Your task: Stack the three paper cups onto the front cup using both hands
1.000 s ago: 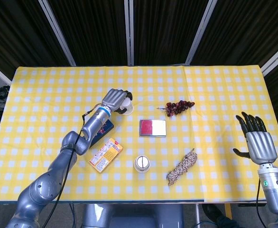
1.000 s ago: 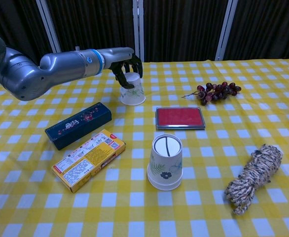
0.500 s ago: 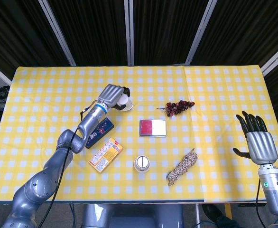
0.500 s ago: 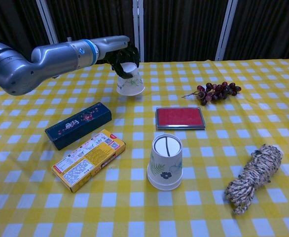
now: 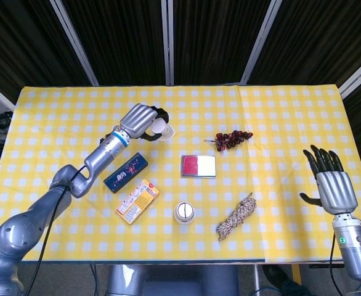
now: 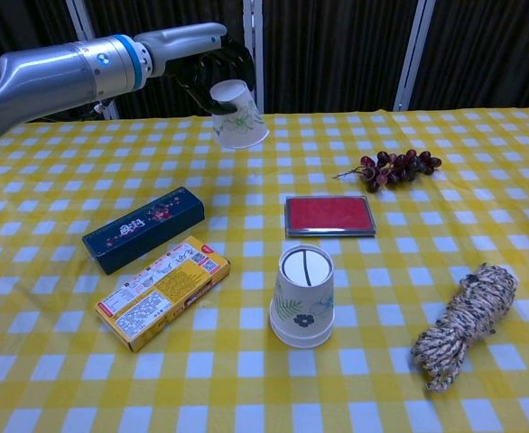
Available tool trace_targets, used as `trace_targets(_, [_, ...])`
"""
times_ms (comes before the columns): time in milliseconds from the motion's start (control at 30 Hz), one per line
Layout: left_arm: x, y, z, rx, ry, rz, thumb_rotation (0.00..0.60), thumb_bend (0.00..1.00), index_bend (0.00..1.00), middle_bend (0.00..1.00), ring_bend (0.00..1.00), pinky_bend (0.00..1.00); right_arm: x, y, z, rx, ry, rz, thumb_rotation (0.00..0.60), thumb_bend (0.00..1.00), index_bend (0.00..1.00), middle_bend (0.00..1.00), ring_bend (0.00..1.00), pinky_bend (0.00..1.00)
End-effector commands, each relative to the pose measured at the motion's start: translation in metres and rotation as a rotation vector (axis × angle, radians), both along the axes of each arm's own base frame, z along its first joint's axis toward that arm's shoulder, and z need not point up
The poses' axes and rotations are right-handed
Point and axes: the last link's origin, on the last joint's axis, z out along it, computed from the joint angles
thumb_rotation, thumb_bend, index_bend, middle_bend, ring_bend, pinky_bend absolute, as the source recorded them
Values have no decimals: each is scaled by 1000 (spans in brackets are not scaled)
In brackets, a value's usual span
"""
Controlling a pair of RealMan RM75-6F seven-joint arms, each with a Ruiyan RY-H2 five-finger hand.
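My left hand (image 5: 141, 119) (image 6: 212, 65) grips a white paper cup (image 6: 237, 115) (image 5: 161, 131) with a green leaf print, upside down and tilted, lifted above the table at the back. A second paper cup (image 6: 302, 297) (image 5: 184, 213) with a flower print stands upside down near the table's front, apart from the hand. My right hand (image 5: 332, 182) hovers open at the table's far right edge, fingers spread, and shows only in the head view. No other cup shows.
A dark blue box (image 6: 143, 228) and a yellow snack box (image 6: 162, 290) lie left of the front cup. A red case (image 6: 329, 216) sits behind it, grapes (image 6: 393, 167) farther back right, and a rope bundle (image 6: 464, 324) at the front right.
My left hand has raised the leaf-print cup off the table and tilted it, drawing slightly back and to the left. The right hand has barely moved.
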Motion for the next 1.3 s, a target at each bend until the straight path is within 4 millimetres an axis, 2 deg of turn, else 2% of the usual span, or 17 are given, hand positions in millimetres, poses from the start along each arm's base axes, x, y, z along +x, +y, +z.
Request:
trace_targets(33, [-11,-37,31,-36,38,-116,600,362,445,388,409,493,1,0,-1,3,1,3,600,0,0,0,0,0])
trace_targets(400, [0,-104,50,-141,37,-213,600,357,436,382,409,485,4,3,-4,9,7,12,600,0,0,0,0,0])
trace_targets(633, [16,-139,45,-216,38,-294,600,356,431,378,409,485,5,3,-4,7,10,13,600,0,0,0,0,0])
trace_targets(933, [45,-162,10,-325,23,-369,600,356,428,373,409,485,3,3,-3,1,17,6,600,0,0,0,0,0])
trace_targets(1300, [56,-172,1,-368,45,-428,600,356,421,368,409,484,2,3,-1,-8,15,2,600,0,0,0,0,0])
